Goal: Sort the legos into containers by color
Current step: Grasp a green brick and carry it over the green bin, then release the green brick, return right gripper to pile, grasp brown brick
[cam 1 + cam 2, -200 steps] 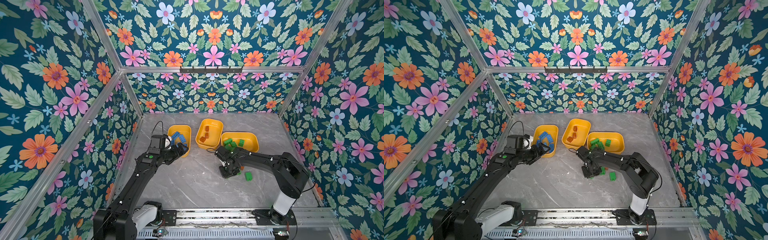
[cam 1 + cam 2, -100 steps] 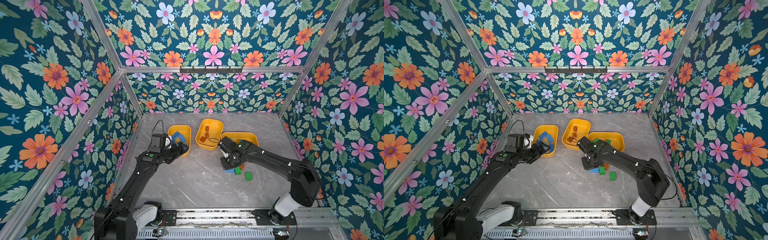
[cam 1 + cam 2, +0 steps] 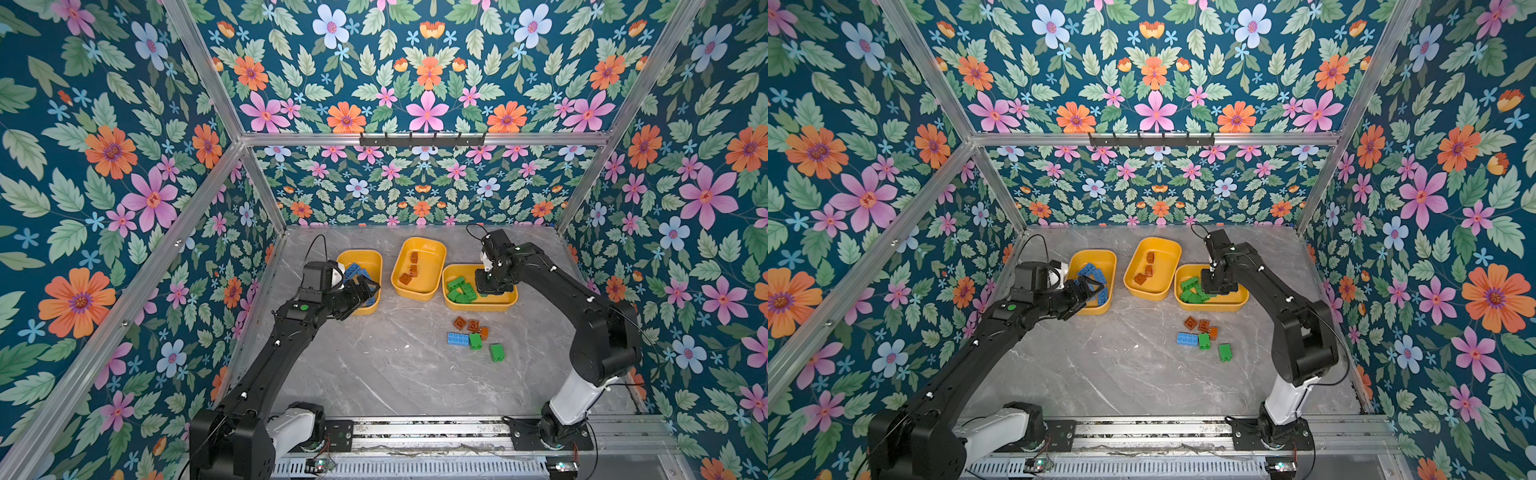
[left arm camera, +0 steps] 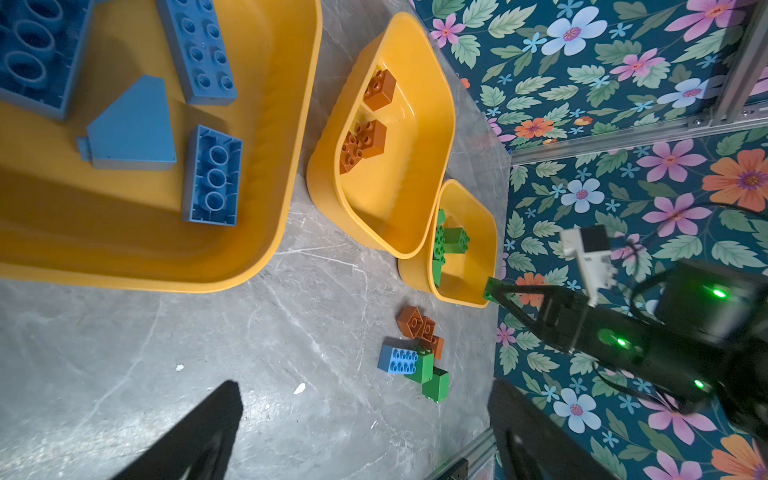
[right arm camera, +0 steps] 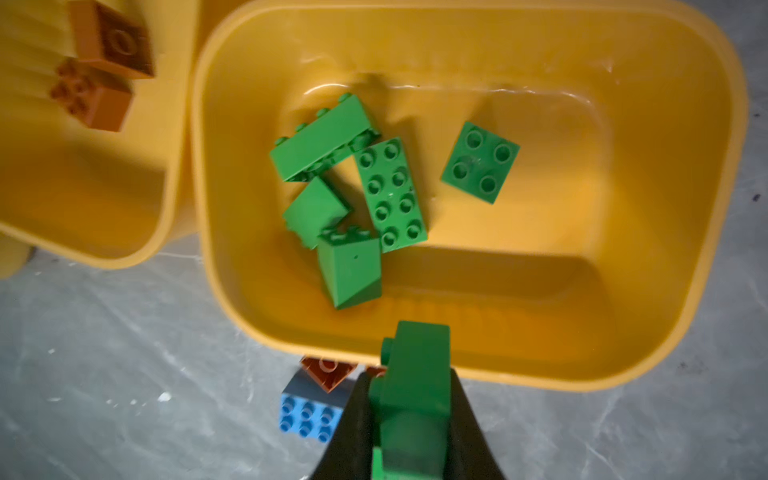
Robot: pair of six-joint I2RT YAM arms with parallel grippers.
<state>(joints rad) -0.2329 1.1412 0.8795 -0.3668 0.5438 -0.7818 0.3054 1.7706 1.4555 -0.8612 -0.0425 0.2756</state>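
Observation:
Three yellow containers stand in a row. The left one [image 3: 368,255] holds blue legos [image 4: 212,174], the middle one [image 3: 428,249] brownish orange ones, the right one [image 3: 482,305] several green ones [image 5: 390,195]. My right gripper [image 5: 411,382] is shut on a green brick [image 5: 417,365] and hangs over the near rim of the right container [image 5: 582,208]. My left gripper [image 3: 365,289] is open and empty over the near end of the left container. On the table lie a blue brick [image 3: 458,338], two green bricks [image 3: 475,341] and three brownish orange ones [image 3: 459,322].
The flowered walls enclose the grey marble table [image 3: 374,365] on three sides. An aluminium rail [image 3: 415,428] carrying both arm bases runs along the front edge. The loose bricks lie just in front of the right container.
My right gripper has closed on a green brick at the loose pile, lifted it and carried it back over the right container. The left arm has stayed put.

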